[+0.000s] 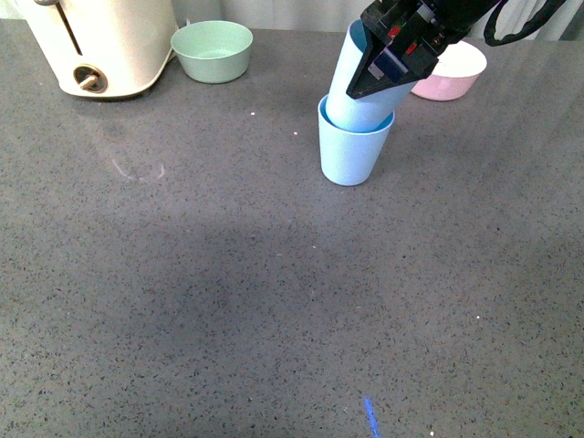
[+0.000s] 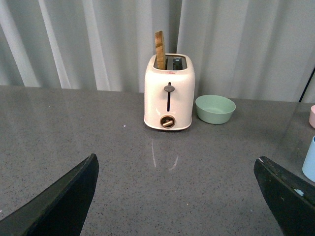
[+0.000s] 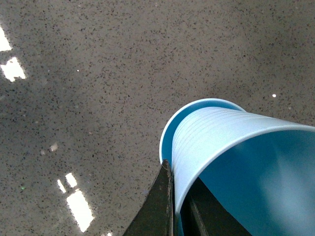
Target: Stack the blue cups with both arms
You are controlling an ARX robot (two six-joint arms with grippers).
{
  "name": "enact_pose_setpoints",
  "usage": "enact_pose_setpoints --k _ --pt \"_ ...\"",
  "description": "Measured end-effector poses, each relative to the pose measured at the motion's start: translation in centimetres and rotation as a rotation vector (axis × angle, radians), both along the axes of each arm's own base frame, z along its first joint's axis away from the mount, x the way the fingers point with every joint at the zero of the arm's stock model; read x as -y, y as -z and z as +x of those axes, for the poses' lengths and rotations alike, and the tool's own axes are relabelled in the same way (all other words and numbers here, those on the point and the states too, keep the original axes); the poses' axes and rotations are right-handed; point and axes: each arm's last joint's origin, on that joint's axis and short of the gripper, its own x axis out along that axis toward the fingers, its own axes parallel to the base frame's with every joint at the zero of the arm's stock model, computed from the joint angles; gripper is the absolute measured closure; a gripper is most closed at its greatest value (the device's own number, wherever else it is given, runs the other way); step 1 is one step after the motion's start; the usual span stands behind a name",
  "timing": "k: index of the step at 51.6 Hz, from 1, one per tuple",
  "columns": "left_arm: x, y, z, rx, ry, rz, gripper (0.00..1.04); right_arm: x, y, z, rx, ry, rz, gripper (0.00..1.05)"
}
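Note:
One blue cup (image 1: 349, 157) stands upright on the grey counter, right of centre toward the back. My right gripper (image 1: 365, 84) is shut on the wall of the second blue cup (image 1: 351, 82), which tilts with its base inside the standing cup's mouth. In the right wrist view the gripper (image 3: 174, 196) pinches the held cup's (image 3: 231, 142) wall, one finger inside and one outside, above the lower cup's rim (image 3: 167, 135). My left gripper (image 2: 174, 196) is open and empty, well above the counter; it does not show in the front view. A cup's edge (image 2: 310, 160) shows in the left wrist view.
A cream toaster (image 1: 105, 41) stands at the back left, with a toast slice (image 2: 160, 49) in its slot. A sage-green bowl (image 1: 212, 50) sits beside it. A pink bowl (image 1: 452, 73) sits behind the cups. A blue mark (image 1: 370, 418) is near the front edge.

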Motion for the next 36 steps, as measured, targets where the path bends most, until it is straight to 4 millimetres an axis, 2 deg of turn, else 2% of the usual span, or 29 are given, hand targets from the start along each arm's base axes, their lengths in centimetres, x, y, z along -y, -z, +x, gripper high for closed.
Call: enact_pose_setpoints --k 5,8,16,24,29,33,36 --pt "0.0 0.0 0.0 0.0 0.0 0.0 0.09 0.0 0.3 0.0 -0.005 0.001 -0.01 1.03" --pt "0.0 0.0 0.0 0.0 0.0 0.0 0.09 0.0 0.5 0.0 -0.009 -0.002 -0.013 0.97" --pt "0.0 0.0 0.0 0.0 0.0 0.0 0.09 0.0 0.7 0.0 -0.009 -0.002 -0.012 0.78" --pt "0.0 0.0 0.0 0.0 0.0 0.0 0.09 0.1 0.2 0.3 0.026 0.013 0.018 0.48" --pt "0.0 0.0 0.0 0.0 0.0 0.0 0.09 0.9 -1.0 0.4 0.071 0.055 0.08 0.28" --pt "0.0 0.0 0.0 0.0 0.0 0.0 0.09 2.5 -3.4 0.1 0.16 0.122 0.171 0.11" --pt "0.0 0.0 0.0 0.0 0.0 0.0 0.09 3.7 -5.0 -0.5 0.224 0.171 0.24 0.08"
